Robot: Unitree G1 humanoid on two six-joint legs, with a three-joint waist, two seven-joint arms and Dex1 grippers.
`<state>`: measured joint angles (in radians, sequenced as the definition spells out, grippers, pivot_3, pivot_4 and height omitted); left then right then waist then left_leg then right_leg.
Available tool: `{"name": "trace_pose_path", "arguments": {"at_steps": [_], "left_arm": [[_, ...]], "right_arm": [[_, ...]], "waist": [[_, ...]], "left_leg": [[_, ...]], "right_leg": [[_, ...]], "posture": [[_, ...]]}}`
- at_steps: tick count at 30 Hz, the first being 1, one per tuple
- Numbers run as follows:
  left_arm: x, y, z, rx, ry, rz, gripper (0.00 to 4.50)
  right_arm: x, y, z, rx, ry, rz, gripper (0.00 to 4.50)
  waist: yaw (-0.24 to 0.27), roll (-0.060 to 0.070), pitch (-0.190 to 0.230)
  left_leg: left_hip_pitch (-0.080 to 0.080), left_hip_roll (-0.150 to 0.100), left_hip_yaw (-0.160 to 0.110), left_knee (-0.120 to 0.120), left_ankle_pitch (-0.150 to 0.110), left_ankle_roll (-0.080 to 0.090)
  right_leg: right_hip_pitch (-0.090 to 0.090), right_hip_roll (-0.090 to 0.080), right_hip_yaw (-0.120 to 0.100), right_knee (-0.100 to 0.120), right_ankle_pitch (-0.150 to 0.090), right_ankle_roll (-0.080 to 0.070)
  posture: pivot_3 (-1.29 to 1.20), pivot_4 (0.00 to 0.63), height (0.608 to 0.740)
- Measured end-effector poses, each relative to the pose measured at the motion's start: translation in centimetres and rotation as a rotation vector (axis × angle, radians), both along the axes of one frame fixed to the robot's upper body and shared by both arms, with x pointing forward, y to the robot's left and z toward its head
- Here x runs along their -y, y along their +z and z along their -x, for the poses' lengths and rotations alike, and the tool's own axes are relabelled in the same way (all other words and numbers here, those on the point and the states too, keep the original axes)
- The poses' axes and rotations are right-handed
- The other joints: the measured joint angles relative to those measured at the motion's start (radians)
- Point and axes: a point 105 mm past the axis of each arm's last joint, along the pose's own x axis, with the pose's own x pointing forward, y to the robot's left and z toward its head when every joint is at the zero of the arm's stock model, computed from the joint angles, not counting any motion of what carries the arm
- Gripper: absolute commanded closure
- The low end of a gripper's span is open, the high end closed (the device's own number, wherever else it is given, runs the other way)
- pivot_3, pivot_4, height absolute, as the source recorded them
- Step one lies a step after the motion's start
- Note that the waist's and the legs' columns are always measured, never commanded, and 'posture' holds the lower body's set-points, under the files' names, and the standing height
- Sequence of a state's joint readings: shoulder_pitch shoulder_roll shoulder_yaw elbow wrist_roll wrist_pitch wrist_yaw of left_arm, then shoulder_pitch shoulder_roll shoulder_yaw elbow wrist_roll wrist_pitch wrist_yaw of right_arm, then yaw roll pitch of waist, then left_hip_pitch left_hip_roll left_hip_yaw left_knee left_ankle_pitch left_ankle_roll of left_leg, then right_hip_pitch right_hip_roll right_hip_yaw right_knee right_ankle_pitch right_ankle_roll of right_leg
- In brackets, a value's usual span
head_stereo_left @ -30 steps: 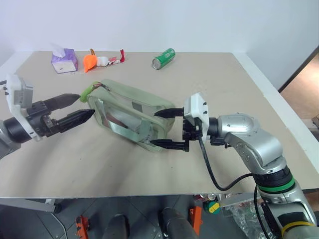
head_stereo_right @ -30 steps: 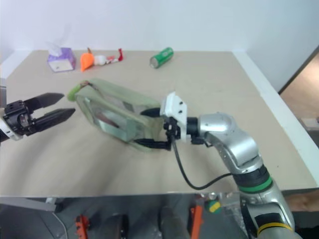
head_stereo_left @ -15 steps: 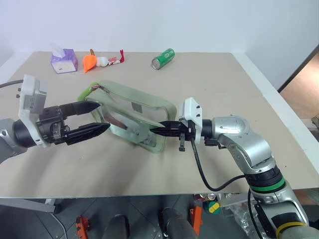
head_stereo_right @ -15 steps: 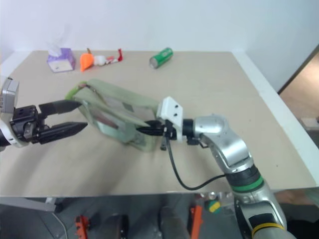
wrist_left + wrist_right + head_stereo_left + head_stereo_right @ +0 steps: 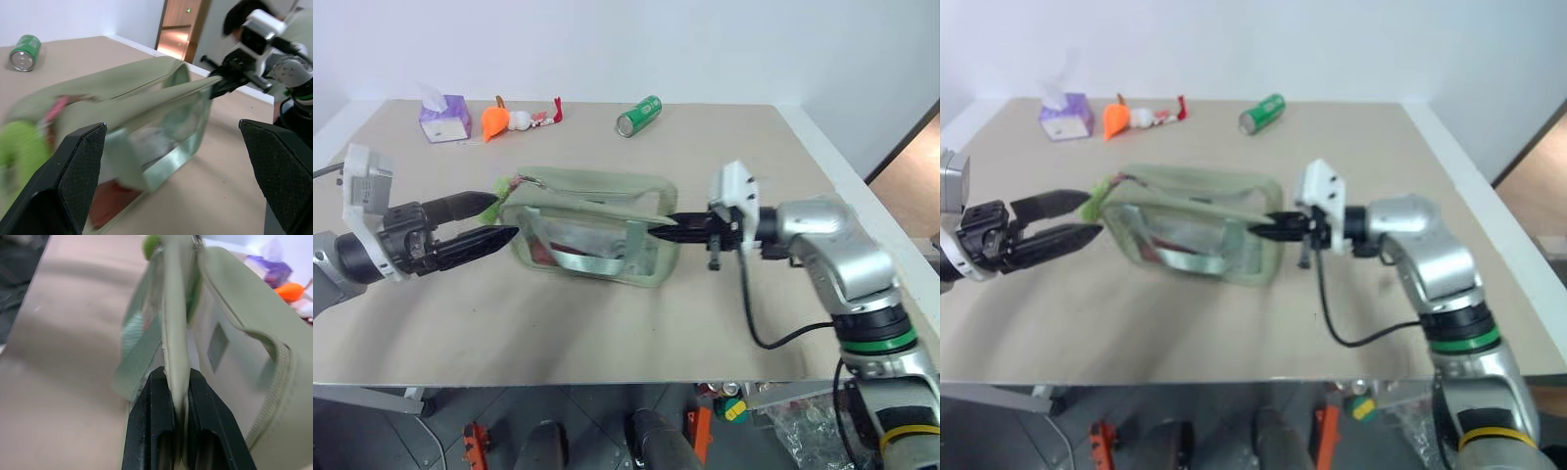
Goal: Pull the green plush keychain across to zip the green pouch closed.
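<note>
The green pouch (image 5: 592, 223) lies mid-table, its right end pinched by the right gripper (image 5: 668, 228). The green plush keychain (image 5: 491, 204) sits beside the wide-open left gripper (image 5: 499, 220); a loose pinch could let the pouch drag leftward.

Right claw (image 5: 1271, 226) pinched on green pouch (image 5: 1197, 220) end, left claw (image 5: 1085, 220) spread near green plush keychain (image 5: 1097, 200).
</note>
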<state>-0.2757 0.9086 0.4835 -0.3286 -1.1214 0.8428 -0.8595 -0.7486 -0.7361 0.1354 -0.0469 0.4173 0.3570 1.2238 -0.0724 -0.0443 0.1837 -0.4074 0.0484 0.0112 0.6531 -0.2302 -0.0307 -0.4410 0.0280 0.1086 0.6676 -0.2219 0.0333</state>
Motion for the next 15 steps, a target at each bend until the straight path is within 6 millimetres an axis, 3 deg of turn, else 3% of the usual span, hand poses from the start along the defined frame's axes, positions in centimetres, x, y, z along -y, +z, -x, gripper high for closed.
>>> {"name": "trace_pose_path", "arguments": {"at_steps": [5, 11, 12, 14, 15], "left_arm": [[0.0, 0.0, -0.1, 0.005, 0.009, 0.019, 0.00], [-0.7, -0.1, -0.1, 0.005, 0.046, 0.038, 0.00], [-0.7, -0.1, 0.0, 0.005, 0.047, 0.038, 0.00], [-0.7, -0.1, 0.1, 0.005, 0.051, 0.044, 0.00], [-0.6, -0.1, 0.1, 0.007, 0.051, 0.043, 0.00]], "right_arm": [[1.2, 0.2, -0.2, 0.005, 0.074, 0.063, 4.47], [1.2, -0.8, 0.3, 0.001, 0.165, 0.121, 4.47], [1.1, -0.8, 0.2, 0.002, 0.163, 0.121, 4.12], [0.9, -0.7, -2.6, 0.019, 0.051, 0.092, 3.25], [0.8, -0.7, -2.9, 0.020, 0.039, 0.086, 2.96]], "waist": [[-0.002, 0.001, 0.001], [-0.003, 0.001, 0.001], [-0.004, 0.001, 0.001], [-0.012, 0.001, 0.001], [-0.012, 0.001, 0.001]], "left_leg": [[0.000, 0.000, 0.000, 0.000, 0.000, 0.000], [0.000, 0.000, 0.000, 0.000, 0.000, 0.000], [0.001, 0.000, 0.000, 0.000, 0.000, 0.000], [0.003, 0.001, 0.003, 0.001, 0.001, 0.000], [0.003, 0.001, 0.003, 0.001, 0.002, 0.000]], "right_leg": [[0.000, 0.000, 0.000, 0.000, 0.000, 0.000], [0.000, 0.000, 0.000, 0.000, 0.000, 0.000], [0.000, 0.000, 0.000, 0.000, 0.000, 0.000], [0.000, 0.001, 0.000, 0.001, 0.004, -0.002], [0.000, 0.001, 0.000, 0.001, 0.005, -0.002]], "posture": [[0.00, 0.150, 0.740], [0.00, 0.150, 0.740], [0.00, 0.150, 0.740], [0.00, 0.150, 0.740], [0.00, 0.150, 0.740]]}}
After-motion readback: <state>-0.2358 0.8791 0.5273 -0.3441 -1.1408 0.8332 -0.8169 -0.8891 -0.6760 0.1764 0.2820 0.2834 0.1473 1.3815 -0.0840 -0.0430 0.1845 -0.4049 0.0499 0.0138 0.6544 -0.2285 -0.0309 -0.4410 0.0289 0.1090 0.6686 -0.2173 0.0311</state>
